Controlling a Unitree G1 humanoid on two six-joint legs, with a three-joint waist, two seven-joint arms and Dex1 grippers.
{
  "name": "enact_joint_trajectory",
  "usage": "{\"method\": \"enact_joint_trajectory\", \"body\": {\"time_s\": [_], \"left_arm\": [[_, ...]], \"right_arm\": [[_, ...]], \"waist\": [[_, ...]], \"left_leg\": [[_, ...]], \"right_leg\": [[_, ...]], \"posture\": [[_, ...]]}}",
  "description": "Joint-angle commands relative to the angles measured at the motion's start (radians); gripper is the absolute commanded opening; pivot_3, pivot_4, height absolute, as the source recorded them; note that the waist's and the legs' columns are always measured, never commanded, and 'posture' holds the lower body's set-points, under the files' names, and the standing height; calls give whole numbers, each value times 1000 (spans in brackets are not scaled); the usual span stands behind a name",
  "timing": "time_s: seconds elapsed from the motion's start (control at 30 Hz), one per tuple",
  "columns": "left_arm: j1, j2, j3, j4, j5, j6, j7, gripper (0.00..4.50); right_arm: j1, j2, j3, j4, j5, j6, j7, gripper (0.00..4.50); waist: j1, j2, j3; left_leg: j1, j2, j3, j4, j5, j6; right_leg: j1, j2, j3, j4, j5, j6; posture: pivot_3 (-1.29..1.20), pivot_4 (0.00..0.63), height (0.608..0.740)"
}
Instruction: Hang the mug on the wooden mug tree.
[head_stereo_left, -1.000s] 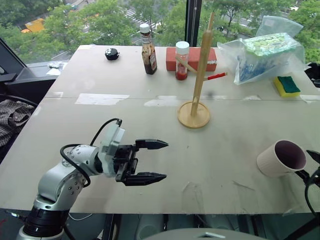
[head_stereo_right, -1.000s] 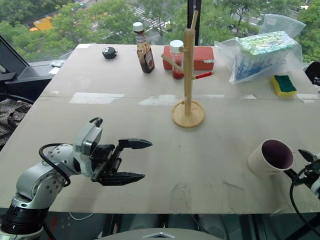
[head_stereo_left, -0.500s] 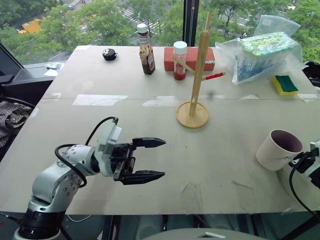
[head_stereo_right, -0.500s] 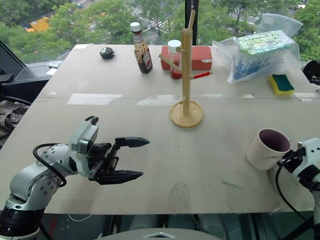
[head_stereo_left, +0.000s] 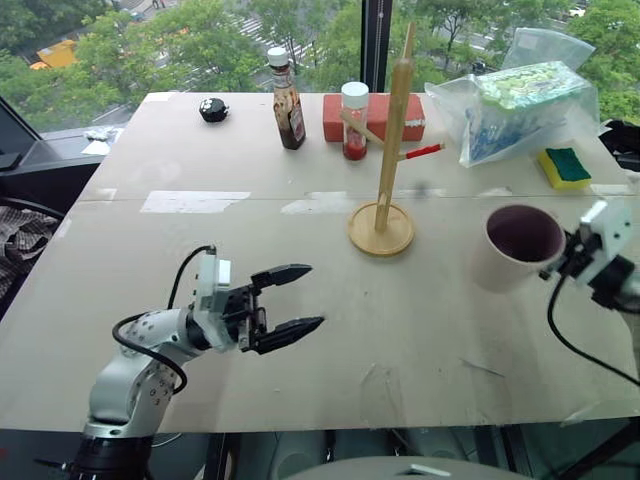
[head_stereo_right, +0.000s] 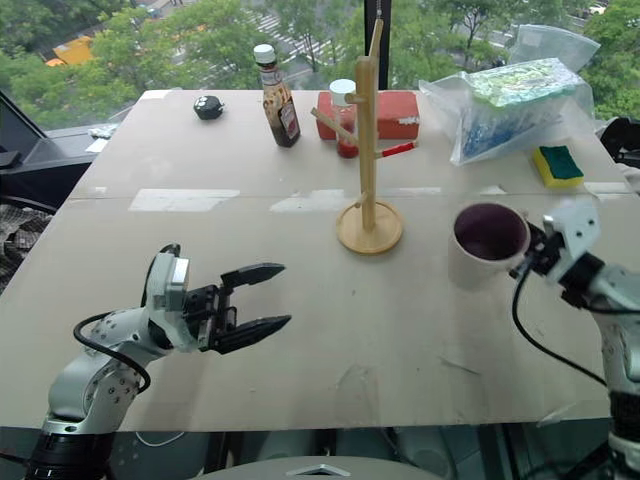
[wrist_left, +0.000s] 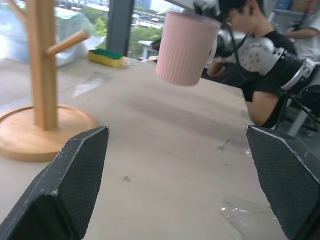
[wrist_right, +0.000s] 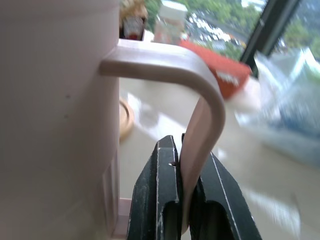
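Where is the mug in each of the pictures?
Left eye view: the mug, right of middle, held up by the right hand.
Right eye view: mug, right of middle.
Left wrist view: mug hanging above the table, top centre.
Right wrist view: its wall and handle up close, handle pinched between the fingers.
Shared landmark: the wooden mug tree.

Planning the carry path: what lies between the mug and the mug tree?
Nothing: bare table separates the mug, held by the right gripper, from the mug tree, seen in both eye views.
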Motion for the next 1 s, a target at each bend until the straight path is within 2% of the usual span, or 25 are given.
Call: {"method": "enact_joint_trajectory", "body": {"time_s": [0.03, 0.2, 0.37, 0.6, 0.83, 1.0], "left_arm": [[18, -3, 37, -12, -23, -23, -7, 4500], [52, 11, 68, -52, -81, 8, -17, 4500], [120, 1, 97, -109, -87, -1, 5, 4500], [231, -41, 101, -220, -74, -27, 69, 4500], [291, -61, 102, -246, -59, -60, 92, 4500], [298, -67, 93, -233, -51, -81, 91, 4500]], "right_arm": [[-142, -9, 60, 28, 14, 36, 32, 45], [-360, -29, 146, 248, -11, -1, 185, 45], [-603, -40, 203, 598, -75, -116, 347, 45], [-868, 20, 267, 952, -155, -258, 537, 45], [-975, 97, 308, 1067, -216, -307, 620, 45], [-1004, 121, 339, 1110, -278, -318, 610, 45]], "waist": [[2, -1, 0], [2, -1, 1], [-2, -1, 2], [-13, 1, 3], [-22, 1, 3], [-23, 1, 3]], "left_leg": [[-1, 0, 0, 0, 0, 0], [-2, 0, 0, 0, 0, 0], [-1, 0, 1, -1, 0, 0], [-1, 0, 2, -2, 0, 0], [-1, 0, 2, -3, 0, 0], [-1, 0, 1, -3, 0, 0]], "right_leg": [[-1, 0, 0, 0, 0, 0], [-1, -2, -1, -1, 0, 0], [-1, -3, -1, -1, 0, 0], [-2, -8, -2, -1, 0, 0], [-2, -10, -4, -1, 0, 0], [-2, -11, -5, -1, 0, -1]], "posture": [[0, 150, 740], [0, 150, 740], [0, 150, 740], [0, 150, 740], [0, 150, 740], [0, 150, 740]]}}
